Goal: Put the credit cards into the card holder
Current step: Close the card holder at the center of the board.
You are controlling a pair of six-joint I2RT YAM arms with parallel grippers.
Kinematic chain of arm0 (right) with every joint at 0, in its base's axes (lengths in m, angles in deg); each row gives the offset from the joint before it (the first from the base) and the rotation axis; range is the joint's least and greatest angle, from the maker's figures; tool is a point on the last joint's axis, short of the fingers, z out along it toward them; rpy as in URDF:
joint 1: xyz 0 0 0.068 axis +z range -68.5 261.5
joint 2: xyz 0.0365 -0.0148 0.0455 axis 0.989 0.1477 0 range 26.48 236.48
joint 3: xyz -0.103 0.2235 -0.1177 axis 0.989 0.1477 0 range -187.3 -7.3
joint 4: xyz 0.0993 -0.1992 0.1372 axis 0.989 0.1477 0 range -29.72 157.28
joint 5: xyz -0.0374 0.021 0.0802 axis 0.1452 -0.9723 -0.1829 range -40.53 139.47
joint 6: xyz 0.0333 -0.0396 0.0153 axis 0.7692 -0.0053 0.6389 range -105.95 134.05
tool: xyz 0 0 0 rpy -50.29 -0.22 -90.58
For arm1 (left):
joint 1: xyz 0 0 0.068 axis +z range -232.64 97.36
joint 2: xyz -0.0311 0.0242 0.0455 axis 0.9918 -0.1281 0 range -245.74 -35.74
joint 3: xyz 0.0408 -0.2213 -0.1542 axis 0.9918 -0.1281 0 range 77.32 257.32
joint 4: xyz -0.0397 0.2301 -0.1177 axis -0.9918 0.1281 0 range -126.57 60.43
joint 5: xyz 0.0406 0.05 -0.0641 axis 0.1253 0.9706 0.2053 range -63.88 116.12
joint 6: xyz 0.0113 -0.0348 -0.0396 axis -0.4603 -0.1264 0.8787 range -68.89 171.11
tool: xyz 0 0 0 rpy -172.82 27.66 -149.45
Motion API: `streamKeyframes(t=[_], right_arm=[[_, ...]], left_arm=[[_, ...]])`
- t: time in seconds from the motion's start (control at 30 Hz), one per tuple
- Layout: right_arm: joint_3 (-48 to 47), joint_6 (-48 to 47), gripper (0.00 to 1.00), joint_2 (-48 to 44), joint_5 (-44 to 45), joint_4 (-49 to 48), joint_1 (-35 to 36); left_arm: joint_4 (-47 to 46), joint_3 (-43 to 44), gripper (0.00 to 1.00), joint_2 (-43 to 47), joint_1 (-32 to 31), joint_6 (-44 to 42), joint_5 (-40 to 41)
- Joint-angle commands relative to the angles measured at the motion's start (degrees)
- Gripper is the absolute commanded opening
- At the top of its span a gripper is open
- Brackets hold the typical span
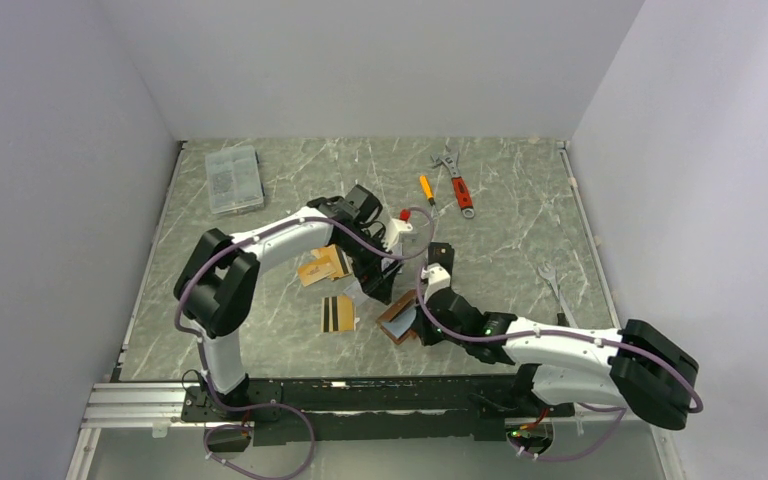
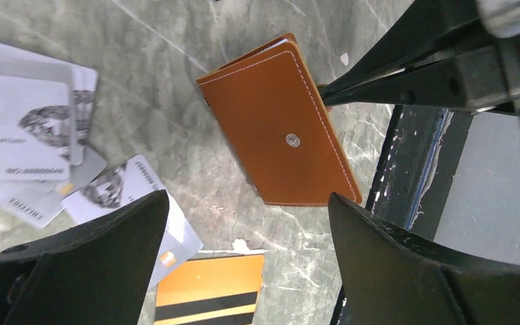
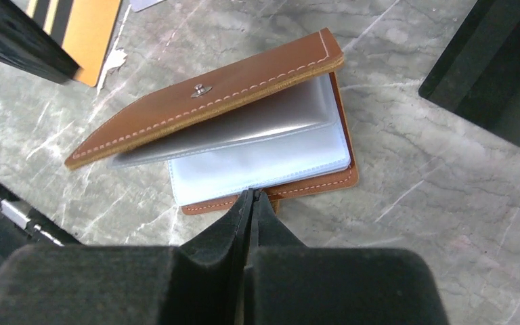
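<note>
The right claw [image 3: 250, 200] is seen pressed together, its tips set against the lower edge of the tan-brown leather card holder [image 3: 230, 95] at the centre of the right wrist view. Whether any leather is nipped between them cannot be told. The holder is laid on the grey marbled worktop [image 3: 433, 176] with its stitched upper cover raised, and the clear plastic sleeves [image 3: 271, 159] are shown fanned beneath it. The left claw [image 2: 247, 203] is held spread wide above the worktop, its black fingers [image 2: 101, 264] framing the lower corners of the left wrist view. There the holder is found in the upper middle, its snap stud [image 2: 292, 140] turned up. The silver-grey printed plastic credit cards [image 2: 27, 128] are spread overlapping at the left of that frame. A gold plastic card with black stripes [image 2: 210, 294] is laid at the bottom edge, apart from the holder.
</note>
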Motion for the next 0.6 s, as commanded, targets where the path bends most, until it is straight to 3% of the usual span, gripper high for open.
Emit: streamKeyframes(t=[0.0,0.3,0.57], right_arm=[[3.4,0.0,0.0,-4.7,-3.0,-7.0,0.3],[9.0,1.7,0.0,-10.8,-5.9,-9.8,0.3],[10.5,1.5,0.0,-13.2,-6.9,-13.6,0.5]], left_arm=[[-0.1,2.4,0.93,-2.1,-2.5,0.5,0.6],[3.5,4.7,0.92,-2.0,-3.3,-2.6,-2.3],[10.8,7.6,0.92,1.1,-4.3,-9.1,-12.4]])
